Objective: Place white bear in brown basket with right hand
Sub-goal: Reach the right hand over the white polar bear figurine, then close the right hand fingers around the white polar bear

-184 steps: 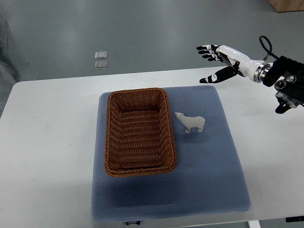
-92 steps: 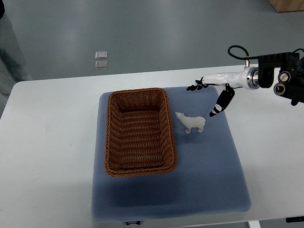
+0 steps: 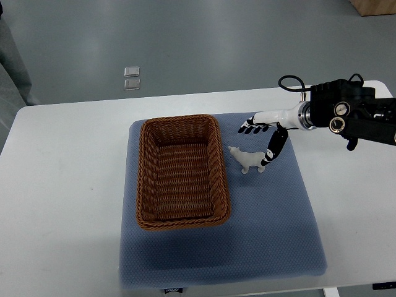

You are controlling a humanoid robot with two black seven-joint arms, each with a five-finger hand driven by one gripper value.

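Beside brown basket (image 3: 182, 171), white bear (image 3: 247, 160), right hand (image 3: 265, 133) spread

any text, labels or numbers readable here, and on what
Small dark tag on the near edge of the blue mat: pale print, too small and blurred to read.
No print shows on the brown basket, the white bear, the right hand or the table.

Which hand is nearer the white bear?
Right. The right hand hovers open at the white bear, thumb by its rump; the left hand is out of view.
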